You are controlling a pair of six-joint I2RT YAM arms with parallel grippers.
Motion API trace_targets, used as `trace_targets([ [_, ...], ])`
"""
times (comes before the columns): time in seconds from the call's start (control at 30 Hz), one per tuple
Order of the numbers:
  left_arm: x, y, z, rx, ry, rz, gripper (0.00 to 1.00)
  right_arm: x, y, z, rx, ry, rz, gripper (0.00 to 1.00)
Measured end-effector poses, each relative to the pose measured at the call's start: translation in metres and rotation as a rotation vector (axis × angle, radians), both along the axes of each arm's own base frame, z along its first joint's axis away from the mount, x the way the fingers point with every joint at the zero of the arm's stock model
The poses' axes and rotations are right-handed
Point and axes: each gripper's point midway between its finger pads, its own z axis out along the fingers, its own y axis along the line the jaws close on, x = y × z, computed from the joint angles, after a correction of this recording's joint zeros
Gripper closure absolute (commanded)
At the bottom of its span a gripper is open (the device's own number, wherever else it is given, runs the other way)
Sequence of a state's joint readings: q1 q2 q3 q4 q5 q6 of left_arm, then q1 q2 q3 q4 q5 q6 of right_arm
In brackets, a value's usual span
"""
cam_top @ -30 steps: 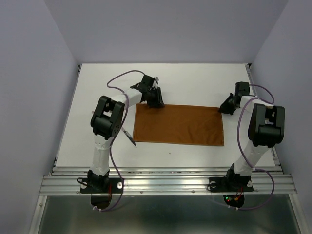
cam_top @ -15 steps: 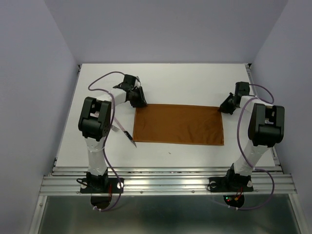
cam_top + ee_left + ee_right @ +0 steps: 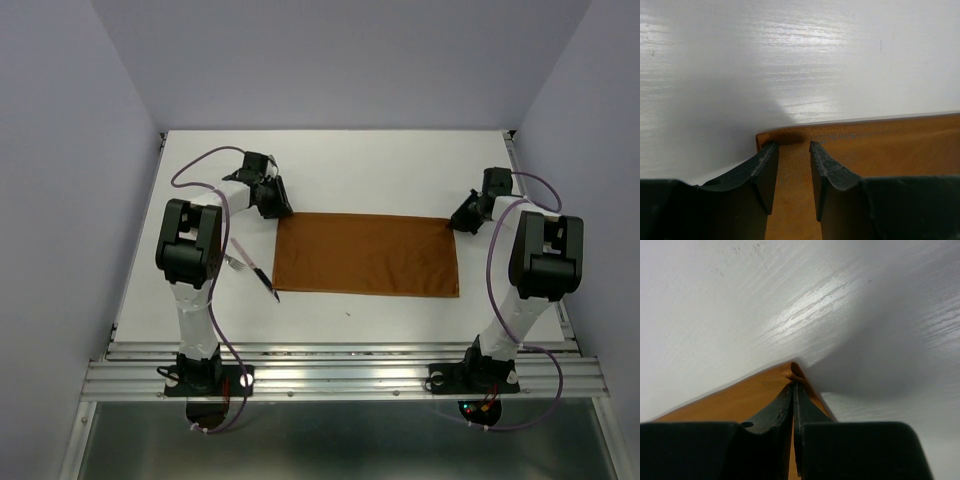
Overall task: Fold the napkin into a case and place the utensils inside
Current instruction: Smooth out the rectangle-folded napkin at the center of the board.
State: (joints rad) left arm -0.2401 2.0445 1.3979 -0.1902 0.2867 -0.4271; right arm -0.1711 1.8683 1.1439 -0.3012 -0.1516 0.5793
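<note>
The rust-orange napkin (image 3: 366,255) lies flat as a long folded rectangle in the middle of the table. My left gripper (image 3: 277,207) is at its far left corner. In the left wrist view (image 3: 790,147) the jaws stand open, one on each side of a strip of the cloth (image 3: 890,145) near that corner. My right gripper (image 3: 459,223) is shut on the far right corner. The right wrist view (image 3: 793,386) shows the cloth (image 3: 740,400) pinched into a small fold at the fingertips. The utensils (image 3: 252,268), slim silver pieces with a dark pointed end, lie on the table left of the napkin.
The white table (image 3: 400,170) has a raised rim at its left and right sides and a metal rail (image 3: 340,375) along the near edge. The left arm's elbow (image 3: 188,240) stands close beside the utensils. Purple cables loop off both arms.
My left gripper has moved left along the napkin's far edge to its far left corner, and the left arm's elbow swung left. The right gripper and the napkin have not moved.
</note>
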Motion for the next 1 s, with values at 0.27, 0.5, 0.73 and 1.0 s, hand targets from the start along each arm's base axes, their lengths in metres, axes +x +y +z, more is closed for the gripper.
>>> trace_targets([
  [0.27,-0.008,0.001,0.005,0.013,0.012,-0.001,0.55,-0.005,0.006,0.007,0.02,0.007,0.035,0.88],
  [0.5,-0.019,-0.005,0.057,0.038,-0.065,-0.008,0.51,-0.008,0.01,0.07,0.013,-0.102,0.067,0.87],
  [0.73,-0.043,0.01,0.108,0.065,-0.172,0.046,0.33,-0.042,0.021,0.133,0.002,-0.265,0.1,0.83],
  [1.0,-0.107,0.035,0.031,0.159,0.037,0.069,0.4,-0.092,0.033,0.107,0.038,-0.161,0.123,0.83],
])
